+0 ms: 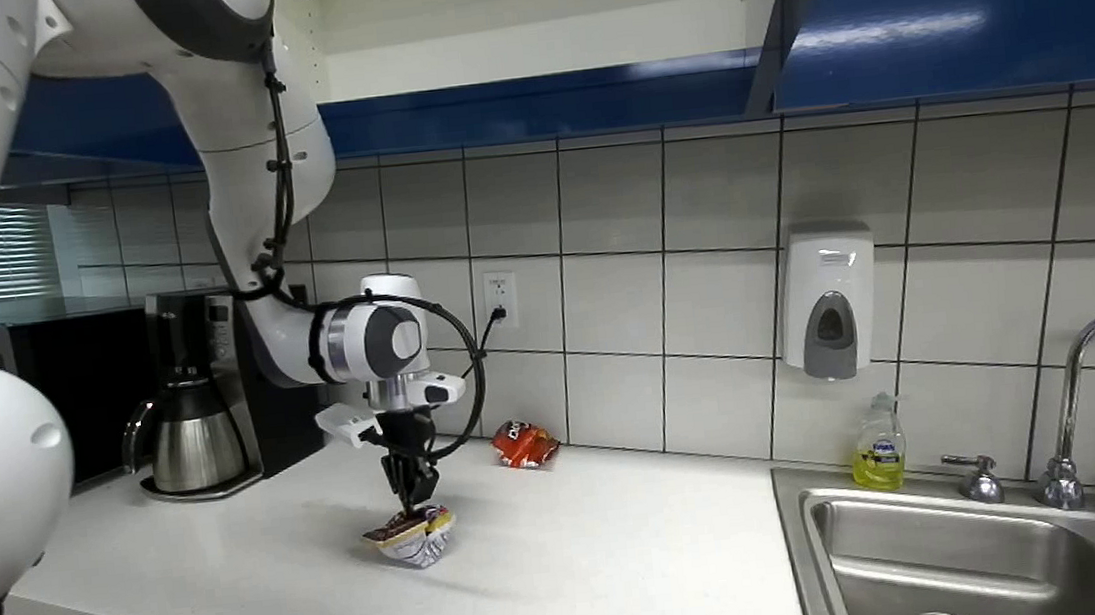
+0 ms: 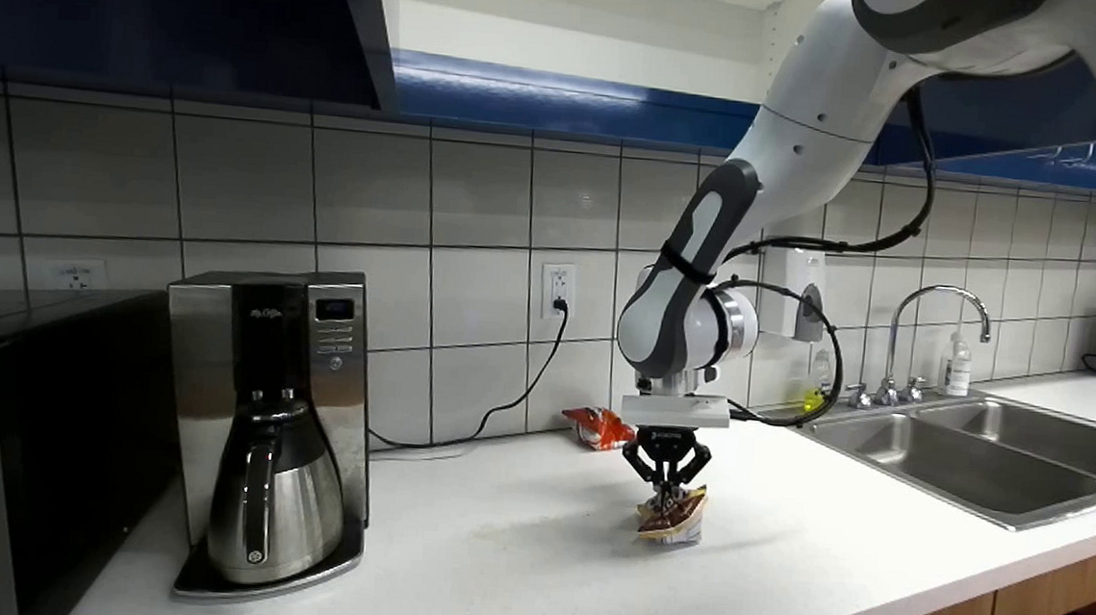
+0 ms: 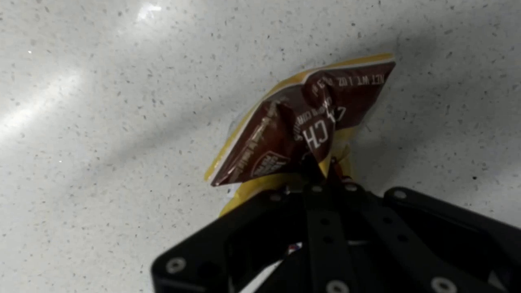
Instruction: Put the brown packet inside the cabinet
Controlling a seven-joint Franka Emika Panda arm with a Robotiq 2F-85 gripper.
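The brown packet (image 1: 421, 541) is crinkled, brown with yellow edges and a pale underside. It also shows in an exterior view (image 2: 676, 521) and large in the wrist view (image 3: 301, 122). My gripper (image 1: 413, 507) points straight down and is shut on the packet's middle, pinching it into a fold. The gripper also shows in an exterior view (image 2: 666, 495) and in the wrist view (image 3: 327, 175). The packet is at or just above the counter; I cannot tell if it touches. The overhead cabinet (image 1: 538, 105) stands open with a white interior, above and behind the gripper; it also shows in an exterior view (image 2: 572, 99).
A red-orange packet (image 1: 525, 444) lies by the tiled wall. A coffee maker (image 2: 280, 482) and a microwave (image 2: 46, 446) stand at one end of the white counter (image 1: 612, 562), a sink (image 1: 943, 551) at the other. An open blue cabinet door (image 1: 972, 15) juts out overhead.
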